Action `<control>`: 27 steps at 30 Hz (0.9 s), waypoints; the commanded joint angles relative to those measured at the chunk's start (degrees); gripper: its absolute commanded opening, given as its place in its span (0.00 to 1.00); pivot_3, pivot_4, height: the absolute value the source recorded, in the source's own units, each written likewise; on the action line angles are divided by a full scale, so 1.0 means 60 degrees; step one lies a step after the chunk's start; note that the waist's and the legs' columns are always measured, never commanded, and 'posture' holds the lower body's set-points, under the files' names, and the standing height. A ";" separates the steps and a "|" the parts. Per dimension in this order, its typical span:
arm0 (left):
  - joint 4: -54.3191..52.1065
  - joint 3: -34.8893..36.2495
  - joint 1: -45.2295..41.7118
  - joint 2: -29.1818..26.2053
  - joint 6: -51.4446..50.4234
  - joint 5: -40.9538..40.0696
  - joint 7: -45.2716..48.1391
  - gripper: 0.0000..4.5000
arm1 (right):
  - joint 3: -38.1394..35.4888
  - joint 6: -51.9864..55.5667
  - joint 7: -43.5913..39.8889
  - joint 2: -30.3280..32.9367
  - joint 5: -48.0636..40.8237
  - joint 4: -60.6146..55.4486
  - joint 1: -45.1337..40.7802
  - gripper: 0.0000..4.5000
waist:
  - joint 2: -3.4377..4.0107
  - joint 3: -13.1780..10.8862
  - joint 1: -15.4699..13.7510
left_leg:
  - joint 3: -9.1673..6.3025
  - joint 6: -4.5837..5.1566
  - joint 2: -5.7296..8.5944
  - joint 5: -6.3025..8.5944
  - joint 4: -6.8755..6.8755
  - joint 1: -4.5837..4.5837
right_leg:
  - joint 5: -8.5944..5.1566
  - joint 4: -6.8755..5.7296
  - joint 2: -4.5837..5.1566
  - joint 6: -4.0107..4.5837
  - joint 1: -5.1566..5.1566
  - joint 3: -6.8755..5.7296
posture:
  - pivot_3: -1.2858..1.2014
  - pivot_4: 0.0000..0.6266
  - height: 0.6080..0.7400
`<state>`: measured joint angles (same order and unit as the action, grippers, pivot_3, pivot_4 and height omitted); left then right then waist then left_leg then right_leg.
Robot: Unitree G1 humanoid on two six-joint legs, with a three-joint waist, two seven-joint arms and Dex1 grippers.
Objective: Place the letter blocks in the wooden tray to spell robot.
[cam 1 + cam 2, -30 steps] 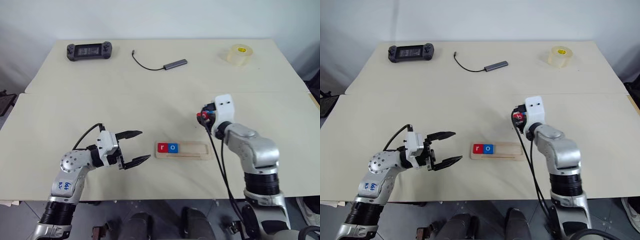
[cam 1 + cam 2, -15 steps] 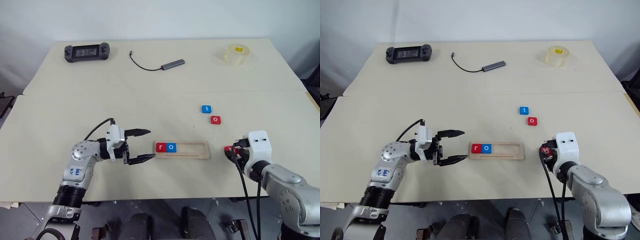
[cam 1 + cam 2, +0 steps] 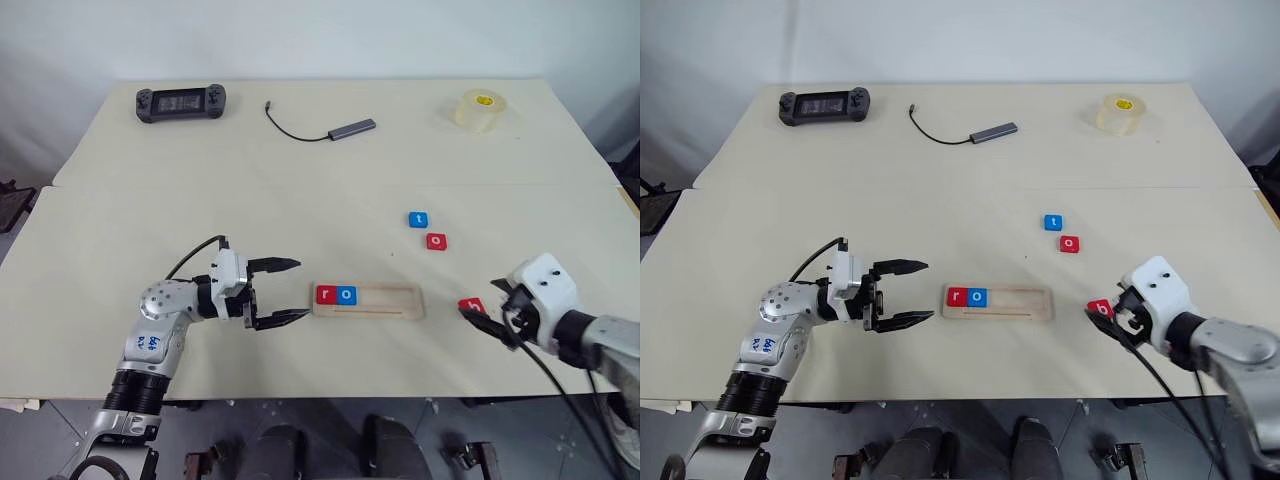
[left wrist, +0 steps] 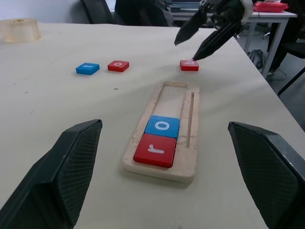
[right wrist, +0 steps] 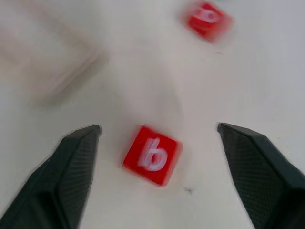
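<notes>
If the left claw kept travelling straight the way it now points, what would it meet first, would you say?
Most likely the near end of the wooden tray, where the red r block sits; the open left claw points level along it.

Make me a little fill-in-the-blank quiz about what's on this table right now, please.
1. The wooden tray holds a red r block and a blue block bearing the letter ____.
2. The block lying flat on the table between the open fingers of the right gripper is red and shows the letter ____.
3. Farther back on the table, the loose blue t block lies beside a ____ o block.

Missing words: o; b; red
</notes>
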<state>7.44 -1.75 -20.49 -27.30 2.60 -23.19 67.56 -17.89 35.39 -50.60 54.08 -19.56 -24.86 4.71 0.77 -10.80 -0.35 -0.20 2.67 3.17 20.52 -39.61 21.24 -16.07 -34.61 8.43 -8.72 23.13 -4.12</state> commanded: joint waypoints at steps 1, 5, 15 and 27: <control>-0.0667 0.0038 0.0188 -0.0119 -0.0018 -0.0223 0.0187 1.00 | 0.0412 -0.3494 -0.2904 0.0841 0.0202 0.2098 -0.0522 0.91 | -0.0010 -0.0006 0.0035 | -0.0002 0.0001 -0.0004 0.0000 -0.0001 -0.0011 | 0.0001 0.0010 0.0000 -0.0002 -0.0019 -0.0005 | 0.52 0.24 1.00; -0.1070 0.0028 0.0377 -0.0169 -0.0190 -0.0253 0.0189 1.00 | 0.1689 -0.5639 -0.4378 0.1080 0.0889 0.4761 -0.2110 0.91 | -0.0021 -0.0013 0.0084 | -0.0017 0.0002 -0.0022 -0.0001 -0.0011 -0.0040 | 0.0010 0.0047 -0.0003 -0.0016 -0.0076 -0.0030 | 0.52 0.24 1.00; -0.1943 0.0113 0.0896 -0.0292 -0.0533 -0.0257 -0.0001 1.00 | 0.3590 -0.7509 -0.5551 0.0217 0.1991 0.8674 -0.5200 0.91 | -0.0012 -0.0013 0.0030 | -0.0083 -0.0012 -0.0026 0.0004 -0.0051 -0.0013 | 0.0010 0.0085 0.0007 -0.0015 -0.0093 -0.0086 | 0.52 0.24 1.00; -0.2151 0.0162 0.1004 -0.0308 -0.0603 -0.0186 -0.0321 1.00 | 0.3875 -0.7580 -0.6000 0.0122 0.1942 0.9043 -0.6055 0.33 | -0.0010 -0.0011 0.0059 | -0.0104 -0.0019 -0.0025 0.0007 -0.0062 -0.0013 | 0.0011 0.0083 0.0008 -0.0013 -0.0112 -0.0107 | 0.52 0.24 1.00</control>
<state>-3.73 -1.46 -14.73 -28.95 -1.36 -23.51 66.07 5.95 -10.23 -85.63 54.56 -7.74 31.29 -30.58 0.71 -10.87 0.00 -0.82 2.56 3.03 20.57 -39.98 21.17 -16.01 -34.11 8.48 -8.80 22.46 -4.75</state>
